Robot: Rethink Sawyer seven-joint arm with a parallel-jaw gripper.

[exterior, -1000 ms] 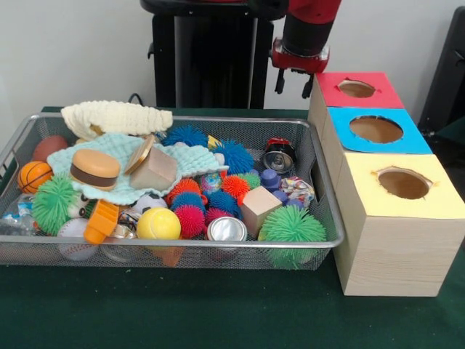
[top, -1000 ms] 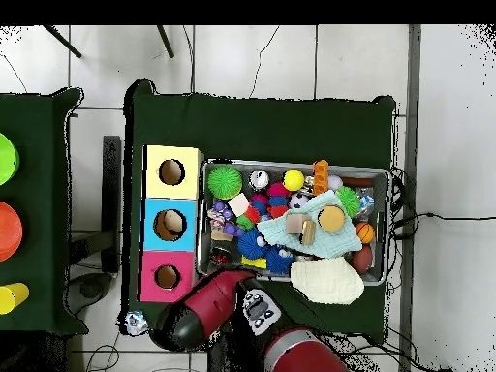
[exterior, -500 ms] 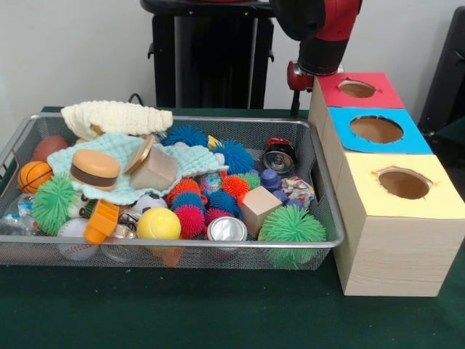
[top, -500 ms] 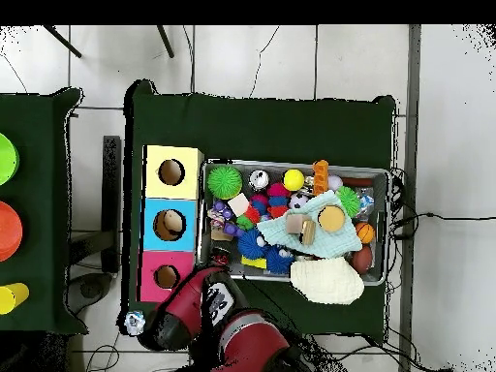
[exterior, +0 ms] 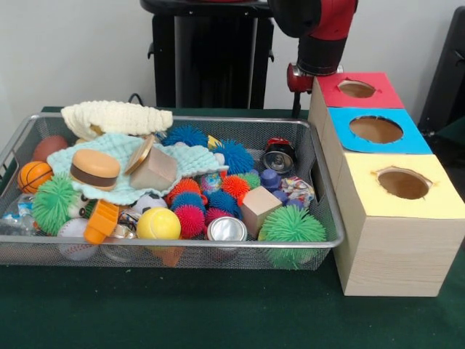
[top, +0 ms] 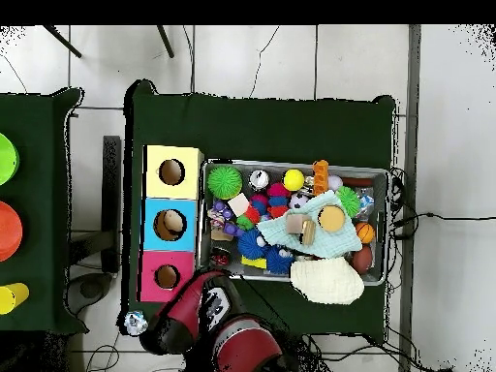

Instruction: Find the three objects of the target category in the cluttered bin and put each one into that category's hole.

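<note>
Green-clothed worktop [exterior: 182, 313]: silver wire-mesh bin [exterior: 218, 251] full; tool [exterior: 299, 86] behind red-topped wooden box [exterior: 356, 91], grip open. Search pending; tool already low outside bin.

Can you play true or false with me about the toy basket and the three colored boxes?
1. The yellow-topped box is nearest the front camera. True.
2. The toy hamburger lies on the light green cloth. True.
3. The red-topped box has a toy sticking out of its hole. False: the hole looks empty.
4. The robot's arm hangs over the middle of the wire bin. False: it is by the red-topped box, behind the bin's far corner.
5. The yellow ball sits near the bin's front edge. True.
</note>
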